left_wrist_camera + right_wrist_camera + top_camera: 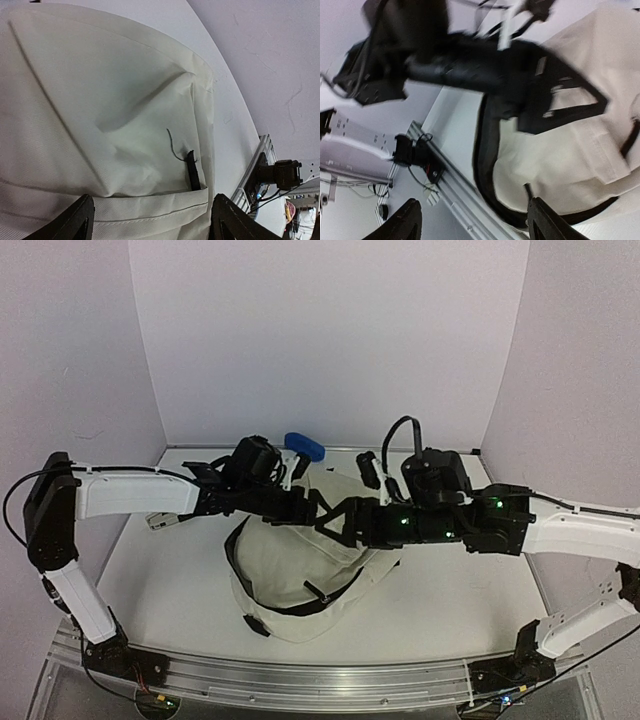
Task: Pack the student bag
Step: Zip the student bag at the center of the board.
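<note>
Cream bag (300, 575) lies in the middle of the table (470, 600), open surface around it; one bag, one blue item (303, 446) at the far edge. Left tool (152, 212) and right tool (472, 212) both released.

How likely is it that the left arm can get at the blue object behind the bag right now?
Probably yes: the blue object lies uncovered just beyond the left gripper, whose jaws are open and empty.

White table (450, 590), student bag (290, 580) lying centre, blue object (303, 446) far edge
</note>
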Controlling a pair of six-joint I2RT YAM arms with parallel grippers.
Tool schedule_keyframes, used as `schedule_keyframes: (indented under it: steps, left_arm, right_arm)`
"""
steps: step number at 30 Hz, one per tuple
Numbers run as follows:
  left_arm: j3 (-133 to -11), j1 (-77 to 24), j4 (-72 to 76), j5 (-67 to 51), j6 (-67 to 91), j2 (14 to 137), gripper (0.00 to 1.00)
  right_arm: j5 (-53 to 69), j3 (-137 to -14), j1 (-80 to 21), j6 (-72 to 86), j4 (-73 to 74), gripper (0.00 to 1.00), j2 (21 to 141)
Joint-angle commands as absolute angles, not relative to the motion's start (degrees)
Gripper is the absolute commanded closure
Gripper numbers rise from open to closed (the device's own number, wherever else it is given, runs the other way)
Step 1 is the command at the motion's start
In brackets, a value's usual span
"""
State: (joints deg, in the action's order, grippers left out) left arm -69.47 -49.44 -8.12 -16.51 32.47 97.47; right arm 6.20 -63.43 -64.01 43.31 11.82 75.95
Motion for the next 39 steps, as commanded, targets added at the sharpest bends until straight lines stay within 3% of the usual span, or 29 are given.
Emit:
schedule_keyframes:
  steps: [1, 4, 6, 14, 16, 19, 22, 27, 34, 39]
  left_arm:
    - [-69.17, -48.76, -19.42, -3.23, 33.78, 89.91, 0.15]
    - [-67.82, -47.68, -25.79, 3.43, 37.27, 86.38, 0.08]
    - [-65.91, -46.01, -28.84, 4.83, 39.80, 84.04, 0.05]
    - [-56.79, -40.59, -34.75, 3.90, 48.31, 77.22, 0.03]
    - [-55.43, -40.14, -36.33, 4.78, 49.74, 76.58, 0.08]
    - [-54.76, -39.93, -36.82, 4.94, 49.65, 75.99, 0.24]
    - [-55.09, -40.12, -30.52, -1.66, 42.56, 74.60, 0.34]
    - [-58.30, -45.24, -23.18, -10.37, 31.03, 74.93, 0.35]
    - [-63.81, -49.54, -23.11, -25.87, 27.48, 86.61, 0.37]
    - [-64.46, -51.64, -20.15, -35.33, 28.18, 93.63, 0.48]
  right_arm:
    - [0.00, -58.76, -53.89, 44.92, 15.98, 0.20, 74.08]
    - [-1.92, -55.68, -48.09, 45.12, 16.00, 0.07, 73.57]
    - [-1.75, -54.01, -44.29, 44.56, 15.98, 0.02, 74.26]
    - [2.07, -53.27, -36.63, 38.56, 13.36, 0.03, 81.28]
    - [2.91, -53.68, -36.31, 38.17, 12.64, 0.03, 82.49]
    - [3.20, -54.33, -36.17, 37.85, 12.46, 0.04, 83.59]
    - [2.91, -54.33, -36.13, 37.80, 12.45, 0.04, 83.75]
    - [1.95, -53.49, -35.98, 38.30, 12.39, 0.04, 83.82]
    - [1.75, -52.91, -35.82, 38.73, 11.60, 0.06, 84.83]
    - [1.96, -52.77, -35.62, 38.49, 11.22, 0.13, 85.43]
